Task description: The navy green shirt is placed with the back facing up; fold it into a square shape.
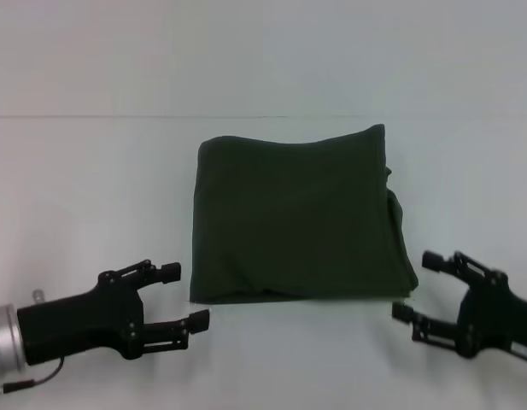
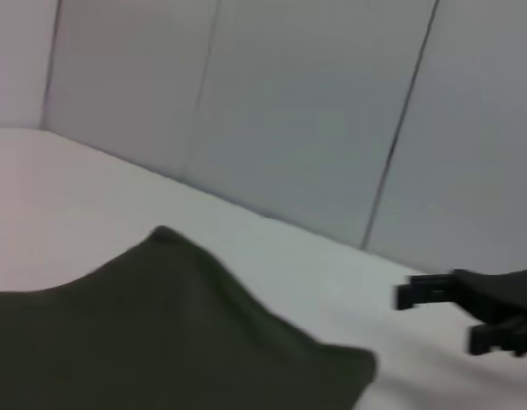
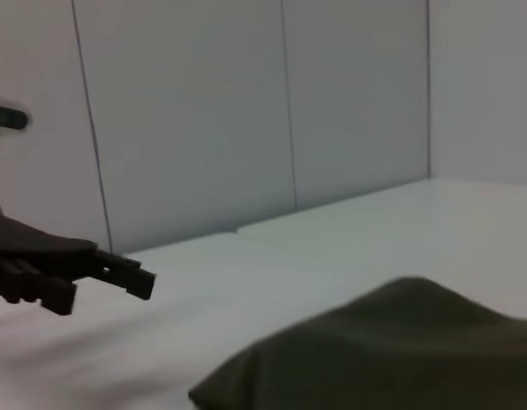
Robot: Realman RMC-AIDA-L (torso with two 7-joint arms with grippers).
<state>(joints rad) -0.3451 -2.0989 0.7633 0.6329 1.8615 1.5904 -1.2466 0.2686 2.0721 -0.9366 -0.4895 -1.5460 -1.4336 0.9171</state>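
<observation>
Lying folded square on white table [image 1: 92, 188]: navy green shirt [image 1: 297, 222]; left gripper [image 1: 184, 296], right gripper [image 1: 421, 287] flank it, spread, empty.

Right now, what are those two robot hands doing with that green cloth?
Nothing is being held. The navy green shirt lies on the white table, already folded into a rough square. The left gripper and right gripper sit open near its two front corners, not touching it.

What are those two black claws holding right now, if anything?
Nothing. The left gripper and right gripper are both open, off the folded navy green shirt.
</observation>
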